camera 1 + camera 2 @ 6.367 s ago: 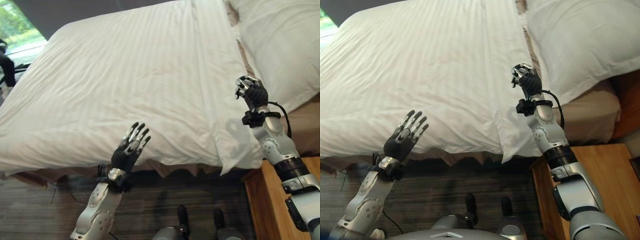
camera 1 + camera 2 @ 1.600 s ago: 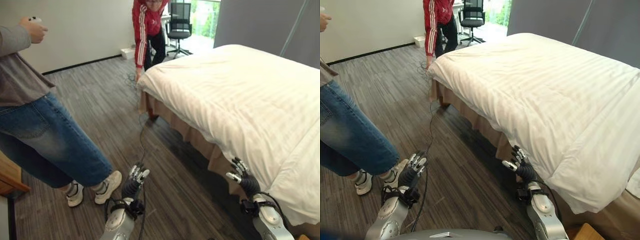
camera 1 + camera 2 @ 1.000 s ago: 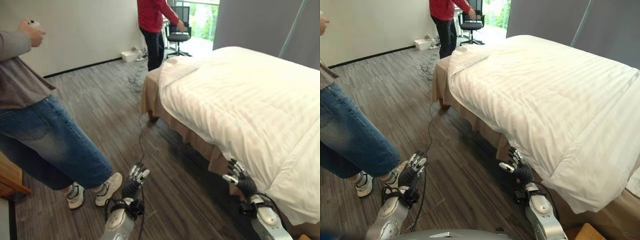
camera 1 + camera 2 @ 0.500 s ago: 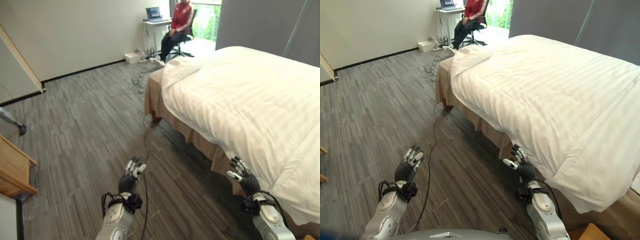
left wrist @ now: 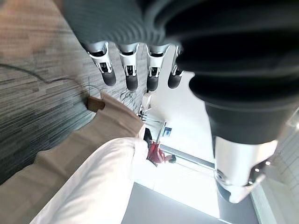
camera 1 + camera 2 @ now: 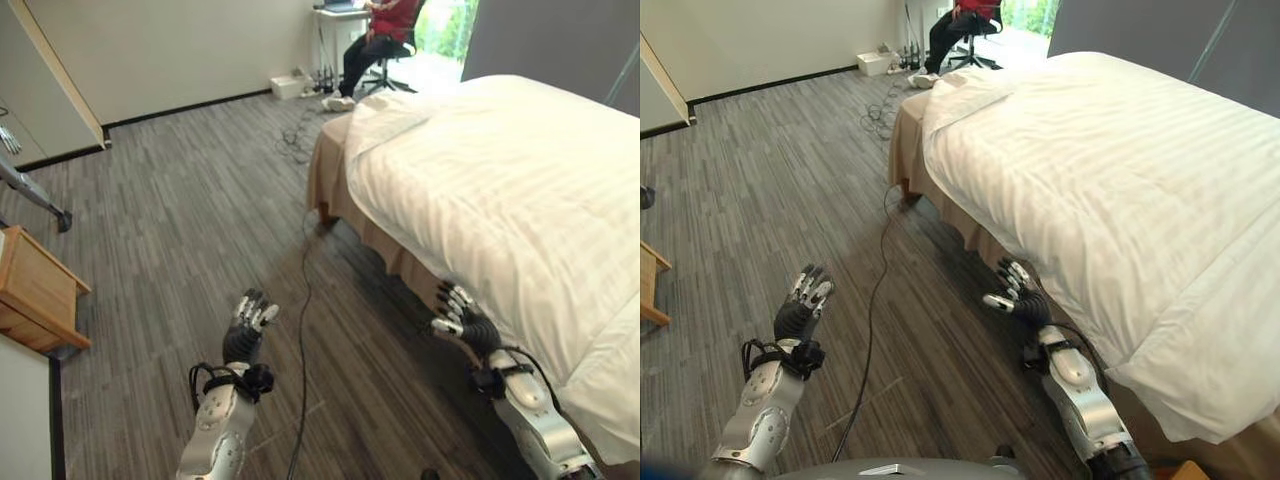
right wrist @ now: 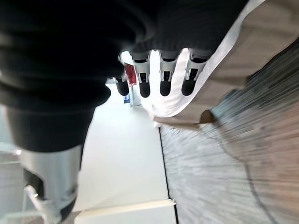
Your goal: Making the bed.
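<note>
The bed's white striped duvet (image 6: pixel 520 190) lies spread over the mattress on the right. Its far corner (image 6: pixel 385 120) is turned back and bares the tan bed skirt (image 6: pixel 330 180). My right hand (image 6: pixel 462 325) is open, raised close beside the bed's near edge, below the duvet's hem, and holds nothing. Over the wooden floor to the left of the bed, my left hand (image 6: pixel 245 335) is raised and open, also with nothing in it. Straight fingers (image 5: pixel 133 70) show in the left wrist view and straight fingers (image 7: pixel 161 74) in the right wrist view.
A person in a red top (image 6: pixel 385 25) sits on a chair at a desk beyond the bed's far corner. A low wooden stand (image 6: pixel 35 290) is at the left, with a grey stand leg (image 6: pixel 30 195) behind it. Dark plank floor (image 6: pixel 180 200) spreads between.
The camera has turned from the bed's head towards its foot. The person in jeans has left the view, the person in red has sat down, the far duvet corner got folded back. The left hand stays open, and the right hand has opened.
</note>
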Motion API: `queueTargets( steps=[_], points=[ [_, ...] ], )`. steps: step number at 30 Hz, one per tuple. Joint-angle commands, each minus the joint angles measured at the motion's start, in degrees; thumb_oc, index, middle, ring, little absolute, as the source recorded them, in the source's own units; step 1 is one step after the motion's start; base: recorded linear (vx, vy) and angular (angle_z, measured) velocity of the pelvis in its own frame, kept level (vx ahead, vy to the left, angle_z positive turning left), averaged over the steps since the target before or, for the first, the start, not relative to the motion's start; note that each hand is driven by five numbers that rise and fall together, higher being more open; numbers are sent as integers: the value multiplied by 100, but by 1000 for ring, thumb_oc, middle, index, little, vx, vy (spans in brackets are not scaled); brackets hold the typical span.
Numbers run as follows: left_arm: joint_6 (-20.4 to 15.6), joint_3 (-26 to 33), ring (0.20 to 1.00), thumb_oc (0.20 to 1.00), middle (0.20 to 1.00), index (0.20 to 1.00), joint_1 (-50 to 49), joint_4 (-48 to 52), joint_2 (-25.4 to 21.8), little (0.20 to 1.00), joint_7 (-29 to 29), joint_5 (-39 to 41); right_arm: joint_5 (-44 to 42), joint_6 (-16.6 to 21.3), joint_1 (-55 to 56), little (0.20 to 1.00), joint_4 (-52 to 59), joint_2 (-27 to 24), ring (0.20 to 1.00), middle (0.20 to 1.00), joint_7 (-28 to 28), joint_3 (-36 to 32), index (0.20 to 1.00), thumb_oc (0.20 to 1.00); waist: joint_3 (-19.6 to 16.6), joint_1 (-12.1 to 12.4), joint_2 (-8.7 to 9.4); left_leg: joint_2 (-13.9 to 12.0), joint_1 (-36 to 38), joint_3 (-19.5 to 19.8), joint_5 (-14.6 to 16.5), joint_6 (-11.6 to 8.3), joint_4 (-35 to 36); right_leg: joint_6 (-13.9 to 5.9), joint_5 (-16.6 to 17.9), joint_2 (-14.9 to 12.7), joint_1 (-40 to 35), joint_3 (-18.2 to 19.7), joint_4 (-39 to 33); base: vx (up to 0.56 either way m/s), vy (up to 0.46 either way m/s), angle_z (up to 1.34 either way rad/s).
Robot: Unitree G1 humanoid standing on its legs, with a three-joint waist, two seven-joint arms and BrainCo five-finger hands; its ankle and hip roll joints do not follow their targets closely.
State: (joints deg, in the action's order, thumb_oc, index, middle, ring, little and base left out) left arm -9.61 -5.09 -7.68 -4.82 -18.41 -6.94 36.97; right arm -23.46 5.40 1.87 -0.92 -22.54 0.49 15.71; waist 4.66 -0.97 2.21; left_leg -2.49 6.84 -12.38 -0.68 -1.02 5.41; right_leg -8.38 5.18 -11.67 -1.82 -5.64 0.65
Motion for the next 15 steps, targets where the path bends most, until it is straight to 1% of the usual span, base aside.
queueTargets(
  steps=[1,2,3,4,5,6,7,8,9,10,11,12,13,14,15],
  points=[
    [-413,71,1000,1000,1000,1000,525,148,-200,1000,-191,-383,148,266,-347,1000,199,38,1000,1000,44,68,1000,1000,191,31,-101,473,-181,688,289,452,-415,-88,119,157,622,296,1948,46,181,7],
    [-408,29,1000,1000,1000,1000,603,147,-217,1000,-204,-371,186,263,-321,1000,230,41,1000,1000,50,108,1000,1000,249,-3,-143,496,-145,754,314,509,-449,-59,326,120,754,365,2383,59,186,19],
    [-397,-23,1000,1000,1000,1000,662,120,-233,1000,-198,-383,253,249,-281,1000,242,38,1000,1000,70,128,1000,1000,297,-54,-165,520,-115,842,336,548,-482,-25,385,168,942,513,2759,88,148,24],
    [-375,-60,1000,1000,1000,1000,696,82,-238,1000,-177,-442,347,239,-198,1000,254,20,1000,1000,76,103,1000,1000,320,-124,-196,524,-56,976,365,567,-469,17,319,332,1127,673,2966,101,113,60],
    [-378,-78,1000,1000,1000,1000,723,34,-246,1000,-151,-486,410,231,-133,1000,250,0,1000,1000,101,75,1000,1000,335,-221,-236,517,10,1113,367,572,-437,53,216,603,1327,888,2994,162,89,76],
    [-379,-92,1000,1000,1000,1000,735,19,-226,1000,-117,-495,391,226,-68,1000,233,-22,1000,1000,114,58,1000,1000,333,-328,-274,537,123,1263,393,544,-361,87,6,834,1514,1028,2910,281,99,89],
    [-406,-121,1000,1000,1000,1000,806,58,-233,1000,-54,-491,258,226,53,1000,211,-53,1000,1000,164,15,1000,1000,346,-454,-316,609,259,1508,429,511,-343,125,-105,1108,1789,1190,2472,368,73,106],
    [-429,-152,1000,1000,1000,1000,870,22,-237,1000,-12,-479,198,251,157,1000,187,-101,1000,1000,205,-42,1000,1000,374,-590,-326,663,417,1746,551,496,-328,124,-135,1238,1847,1252,1989,401,58,117],
    [-434,-213,1000,1000,1000,1000,928,-34,-223,1000,18,-448,166,253,221,1000,167,-135,1000,1000,232,-77,1000,1000,367,-667,-266,765,541,1926,612,473,-340,69,-22,1335,1951,1410,1530,352,25,114],
    [-429,-270,1000,1000,1000,1000,973,-81,-212,1000,40,-443,143,249,282,1000,157,-165,1000,1000,240,-105,1000,1000,401,-760,-266,782,689,2085,671,446,-323,24,103,1411,1873,1394,1126,360,19,86],
    [-415,-311,1000,1000,1000,1000,1027,-113,-217,1000,50,-468,119,249,335,1000,147,-186,1000,1000,261,-152,1000,1000,399,-836,-242,811,826,2195,718,433,-336,-4,268,1475,1940,1298,722,410,10,71],
    [-400,-328,1000,1000,1000,1000,1064,-160,-233,1000,45,-512,117,241,387,1000,132,-199,1000,1000,275,-199,1000,1000,374,-889,-225,813,1039,2275,766,408,-309,-32,440,1475,2071,938,292,534,5,148],
    [-369,-282,1000,1000,1000,1000,1036,-136,-259,1000,38,-531,150,213,445,1000,126,-195,1000,1000,253,-264,1000,1000,300,-874,-182,834,1321,2241,841,336,-339,-51,523,1370,2138,-28,-106,411,4,145],
    [-367,-283,1000,1000,1000,1000,1032,-132,-259,1000,37,-531,152,212,448,1000,128,-195,1000,1000,253,-264,1000,1000,304,-899,-203,805,1330,2264,852,331,-339,-48,524,1379,2113,-64,-127,369,-12,141],
    [-354,-248,1000,1000,1000,1000,981,-108,-265,1000,72,-528,168,206,462,1000,105,-199,1000,1000,244,-299,1000,1000,257,-899,-181,807,1430,2268,877,300,-425,-26,565,1277,2116,-422,-129,272,-40,31]
  ],
)
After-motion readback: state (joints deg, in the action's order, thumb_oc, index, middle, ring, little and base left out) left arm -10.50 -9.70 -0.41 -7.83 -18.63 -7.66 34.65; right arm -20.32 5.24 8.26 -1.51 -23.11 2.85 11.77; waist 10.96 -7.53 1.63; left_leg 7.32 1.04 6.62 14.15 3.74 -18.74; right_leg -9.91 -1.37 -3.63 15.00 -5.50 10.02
